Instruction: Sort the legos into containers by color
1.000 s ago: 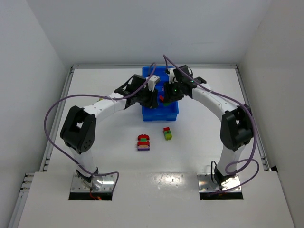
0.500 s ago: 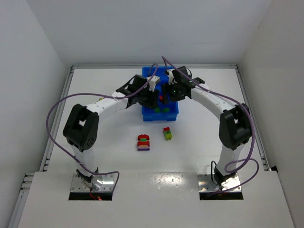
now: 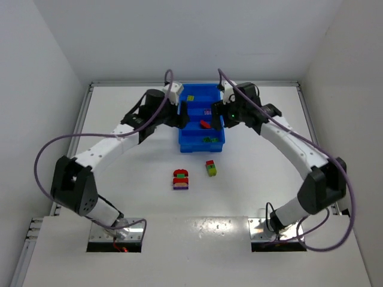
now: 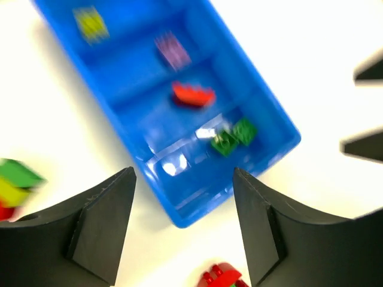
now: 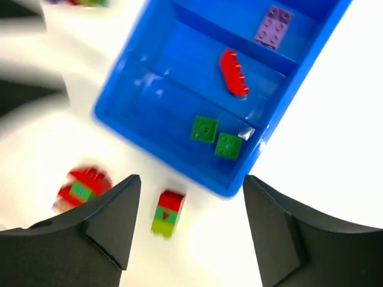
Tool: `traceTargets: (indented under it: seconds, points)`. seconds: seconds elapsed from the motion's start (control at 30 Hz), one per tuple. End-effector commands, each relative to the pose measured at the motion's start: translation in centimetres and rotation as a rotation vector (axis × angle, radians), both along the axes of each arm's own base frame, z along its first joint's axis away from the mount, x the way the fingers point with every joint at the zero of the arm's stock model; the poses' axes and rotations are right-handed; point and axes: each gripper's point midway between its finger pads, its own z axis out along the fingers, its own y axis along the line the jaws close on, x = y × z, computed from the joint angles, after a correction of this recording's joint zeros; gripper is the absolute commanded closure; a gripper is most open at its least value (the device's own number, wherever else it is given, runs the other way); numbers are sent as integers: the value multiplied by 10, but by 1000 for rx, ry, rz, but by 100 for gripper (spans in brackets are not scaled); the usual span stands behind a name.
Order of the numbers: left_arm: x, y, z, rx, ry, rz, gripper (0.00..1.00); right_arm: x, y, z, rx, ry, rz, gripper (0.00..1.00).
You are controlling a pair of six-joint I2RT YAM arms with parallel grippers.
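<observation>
blue tray (image 3: 202, 149) hemmed on both long sides – open table (image 3: 257, 179) at the front
left gripper (image 4: 182, 230) and right gripper (image 5: 188, 230) hung with jaws apart over the tray's left and right walls, leaving its middle reachable from above; near its front wall a red-and-purple cluster (image 3: 181, 179) and a small stacked brick (image 3: 210, 168) stood apart — white table between them.

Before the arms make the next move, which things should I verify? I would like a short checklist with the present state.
1. Left gripper open and empty: ok.
2. Right gripper open and empty: ok.
3. Blue tray has one colour per compartment (yellow-green brick, purple brick, red brick, green bricks): ok.
4. All legos in tray: not ok; red-topped cluster and small stack lie on the table.
5. Those two single-coloured: not ok, mixed.
</observation>
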Motion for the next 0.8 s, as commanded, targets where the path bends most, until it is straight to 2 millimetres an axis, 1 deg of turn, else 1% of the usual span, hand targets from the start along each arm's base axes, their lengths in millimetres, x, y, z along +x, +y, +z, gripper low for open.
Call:
traceTargets:
  seconds: [0.0, 0.03, 0.07, 0.1, 0.13, 0.17, 0.2, 0.23, 0.27, 0.3, 0.33, 0.37, 0.4, 0.43, 0.47, 0.5, 0.53, 0.57, 0.6, 0.63, 0.67, 0.7, 0.73, 0.77]
  points:
    - [1, 26, 35, -30, -64, 92, 28, -37, -4, -3, -14, 23, 188, 35]
    - [1, 35, 35, -25, -56, 108, 26, -50, -5, -9, -27, 47, 247, 39]
    - [-2, 44, 33, -13, -50, 133, 26, -71, -2, -28, -63, 86, 348, 42]
    - [-4, 58, 23, 13, -24, 171, 26, -92, -4, -38, -88, 142, 396, 44]
    - [-6, 66, 21, 22, -19, 192, 25, -101, -8, -49, -118, 179, 403, 44]
    - [-7, 77, 29, 8, -35, 226, 25, -117, -13, -65, -143, 232, 426, 44]
    - [-12, 84, 22, 27, -24, 248, 25, -125, -23, -77, -182, 280, 421, 44]
    - [-13, 92, 23, 22, -26, 275, 25, -135, -30, -89, -203, 323, 417, 46]
    - [-19, 99, 23, 19, -31, 286, 25, -140, -33, -97, -232, 332, 429, 46]
    - [-22, 100, 23, 17, -34, 287, 25, -139, -37, -103, -260, 326, 406, 46]
    - [-24, 105, 24, 16, -37, 297, 25, -142, -42, -112, -273, 334, 384, 47]
    - [-27, 112, 17, 14, -23, 315, 25, -141, -40, -112, -264, 331, 337, 47]
    - [-32, 113, 23, 5, -39, 315, 25, -134, -37, -110, -246, 310, 305, 47]
    - [-34, 118, 21, -2, -36, 330, 25, -136, -35, -110, -218, 340, 252, 47]
    - [-38, 123, 16, 3, -28, 339, 25, -135, -27, -108, -196, 343, 246, 47]
    - [-42, 124, 19, -4, -40, 340, 25, -133, -22, -107, -171, 355, 222, 47]
    - [-44, 125, 19, -4, -41, 340, 25, -133, -16, -110, -161, 383, 204, 51]
    - [-47, 126, 15, -2, -36, 340, 25, -133, -10, -108, -113, 407, 149, 51]
    - [-48, 126, 18, -6, -44, 340, 25, -130, -3, -108, -89, 405, 130, 51]
    - [-50, 127, 18, -7, -47, 340, 25, -130, -1, -110, -72, 417, 103, 51]
    - [-50, 127, 18, -7, -47, 340, 25, -132, 6, -109, -48, 423, 96, 51]
    - [-53, 128, 17, -8, -48, 340, 25, -137, 11, -114, -35, 455, 73, 51]
    - [-50, 132, 19, -8, -58, 357, 25, -136, 17, -112, -20, 444, 74, 51]
    - [-52, 133, 17, -8, -57, 357, 25, -134, 15, -116, -49, 438, 53, 51]
